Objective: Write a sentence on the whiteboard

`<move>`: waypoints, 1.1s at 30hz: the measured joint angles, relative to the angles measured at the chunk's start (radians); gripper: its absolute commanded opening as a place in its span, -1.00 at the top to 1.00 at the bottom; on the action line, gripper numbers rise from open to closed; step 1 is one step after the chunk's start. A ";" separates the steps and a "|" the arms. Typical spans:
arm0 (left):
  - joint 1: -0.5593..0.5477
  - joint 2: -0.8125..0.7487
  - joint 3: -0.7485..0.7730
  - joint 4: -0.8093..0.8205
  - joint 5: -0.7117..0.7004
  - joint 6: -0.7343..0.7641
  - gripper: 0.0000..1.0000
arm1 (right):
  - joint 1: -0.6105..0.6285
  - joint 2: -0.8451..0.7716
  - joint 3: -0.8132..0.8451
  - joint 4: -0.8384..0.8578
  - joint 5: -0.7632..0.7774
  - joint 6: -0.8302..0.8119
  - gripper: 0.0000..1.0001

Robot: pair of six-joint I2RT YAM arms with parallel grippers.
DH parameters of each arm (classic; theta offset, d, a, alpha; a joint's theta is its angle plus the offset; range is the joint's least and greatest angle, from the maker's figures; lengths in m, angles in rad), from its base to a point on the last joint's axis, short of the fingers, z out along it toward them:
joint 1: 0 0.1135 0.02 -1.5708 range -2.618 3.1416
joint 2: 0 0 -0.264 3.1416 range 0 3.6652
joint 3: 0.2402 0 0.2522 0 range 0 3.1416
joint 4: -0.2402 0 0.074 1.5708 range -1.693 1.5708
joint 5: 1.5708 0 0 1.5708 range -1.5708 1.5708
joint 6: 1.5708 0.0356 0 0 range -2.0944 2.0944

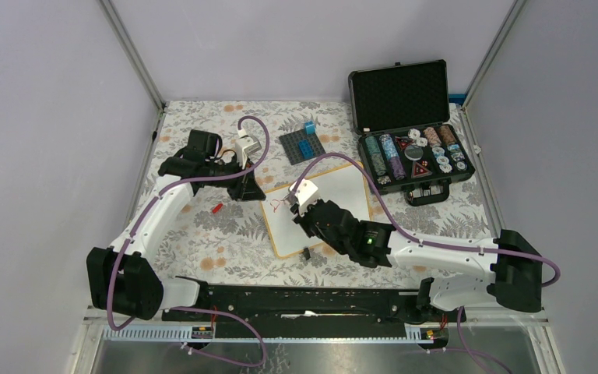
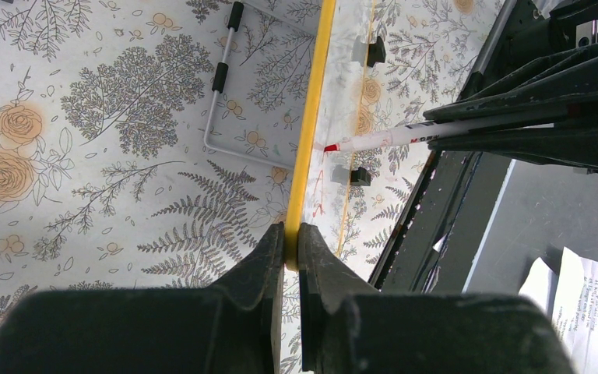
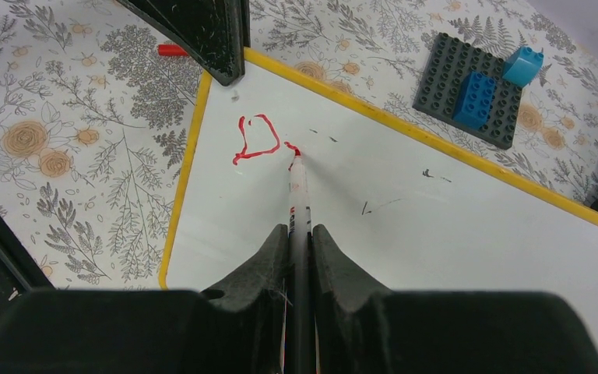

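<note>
Nothing is reading as a word: the sentence (image 3: 253, 140) is showing only as one angular red loop with a short tail, and the print on the marker (image 3: 300, 191) barrel is too small to read. The single yellow-framed whiteboard (image 3: 436, 226) is held up at a tilt above the floral counter (image 3: 86, 156). The right gripper (image 3: 300, 234) is clamping the one marker, whose tip is touching the board beside the loop. The left gripper (image 2: 291, 234) is pinching the board's frame, fingers (image 2: 269, 257) closed on it. One red cap (image 3: 173, 50) is lying just beside the board. Two blue bricks (image 3: 476, 97) are sitting on one grey baseplate (image 3: 444, 70).
</note>
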 measured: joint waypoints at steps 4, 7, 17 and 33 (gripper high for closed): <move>0.000 0.000 0.001 0.000 0.000 0.000 1.00 | 0.000 -0.003 -0.004 -0.008 -0.001 0.008 1.00; 0.000 0.002 0.001 0.000 -0.003 0.000 1.00 | 0.000 -0.003 -0.010 -0.011 -0.005 0.014 1.00; 0.000 0.002 0.001 0.000 -0.005 0.003 1.00 | 0.000 -0.003 -0.022 -0.014 -0.033 0.042 1.00; 0.001 0.005 0.001 0.001 -0.005 0.003 1.00 | 0.000 -0.006 -0.034 -0.014 -0.045 0.059 1.00</move>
